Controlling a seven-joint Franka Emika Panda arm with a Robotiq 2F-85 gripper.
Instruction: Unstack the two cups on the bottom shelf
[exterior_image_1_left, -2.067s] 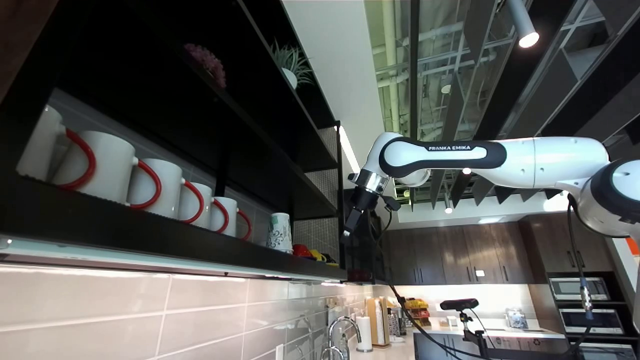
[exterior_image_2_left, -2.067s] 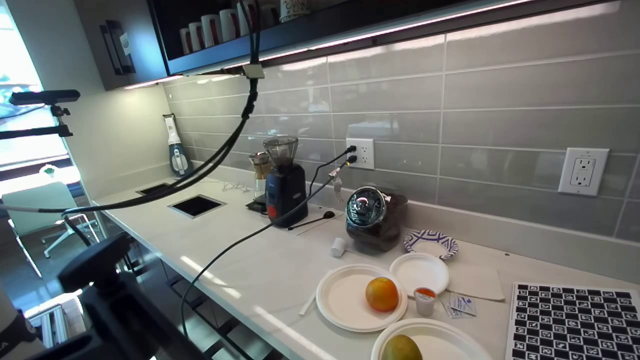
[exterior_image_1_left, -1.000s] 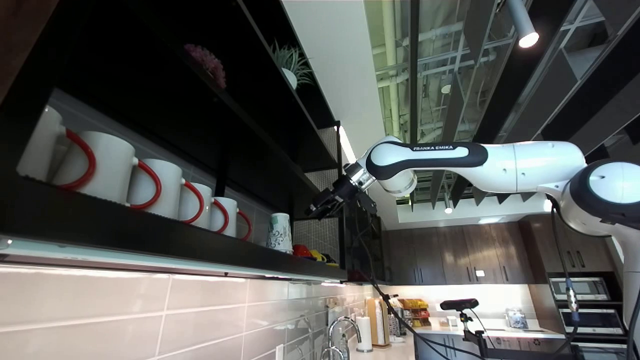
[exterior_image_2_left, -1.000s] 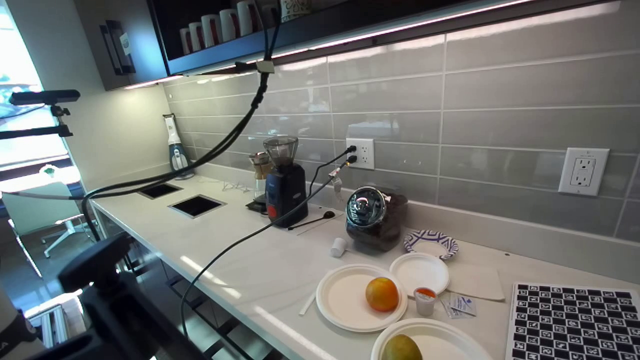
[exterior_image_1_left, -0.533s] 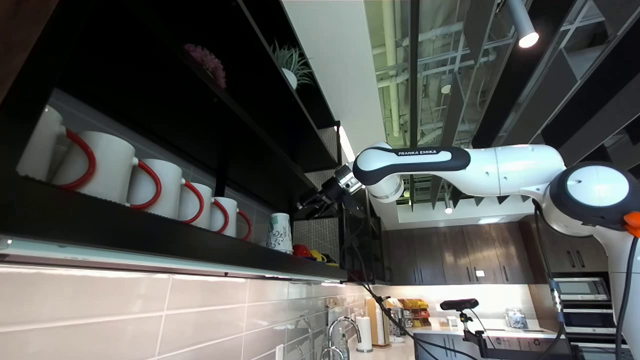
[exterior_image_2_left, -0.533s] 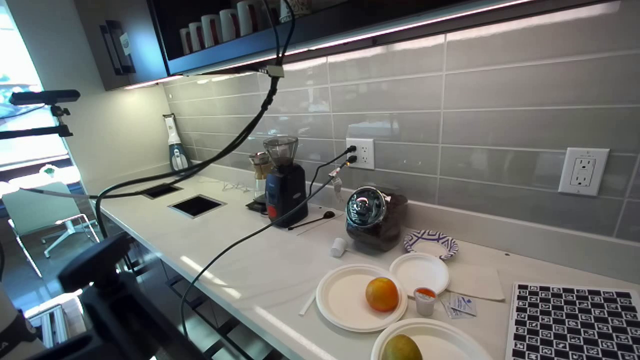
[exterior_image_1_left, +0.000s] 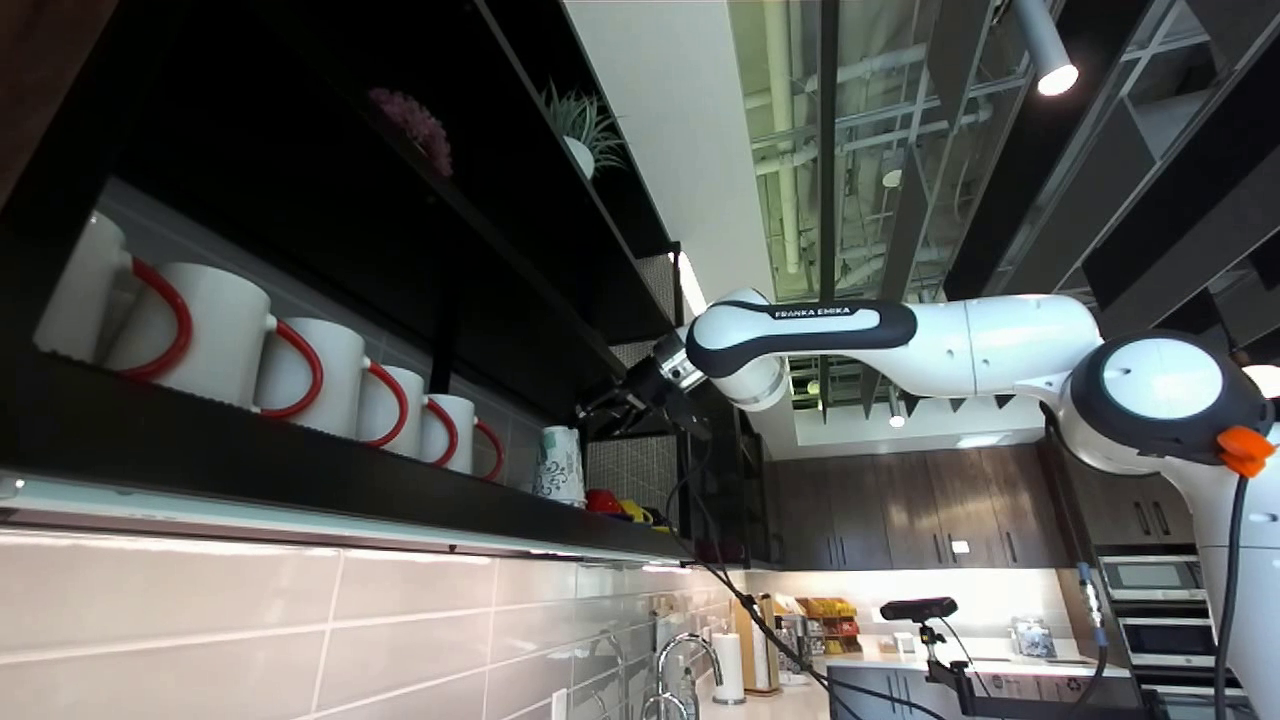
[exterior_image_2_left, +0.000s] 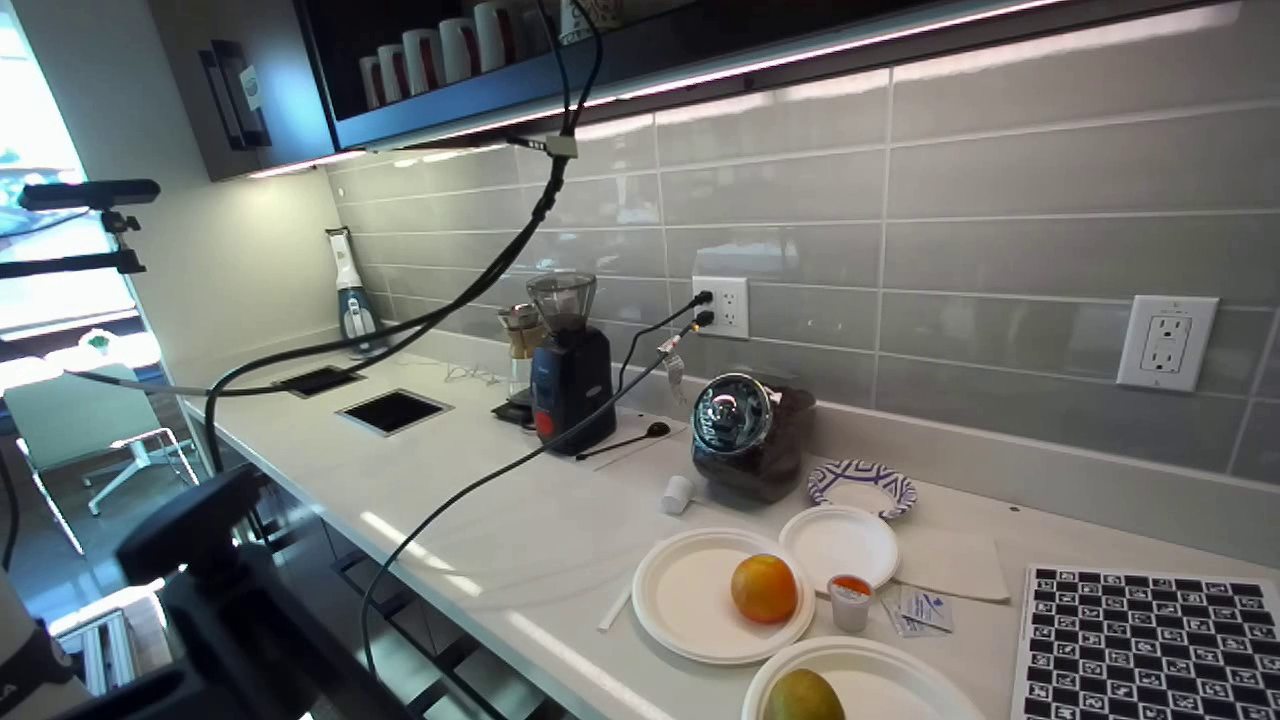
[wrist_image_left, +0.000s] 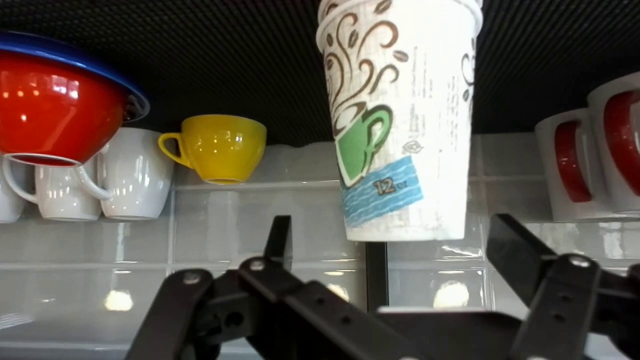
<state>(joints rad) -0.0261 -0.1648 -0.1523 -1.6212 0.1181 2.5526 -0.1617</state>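
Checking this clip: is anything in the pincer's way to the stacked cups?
Nothing visible is. In the wrist view the stacked cups show beyond the open pincer, with no object between them. The red bowl and yellow cup sit off to one side of that line, the red-handled mugs to the other.

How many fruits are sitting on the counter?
2. In an exterior view, an orange fruit sits on a white plate, and a greenish fruit on another white plate, partly cut off by the bottom edge. More could be out of sight.
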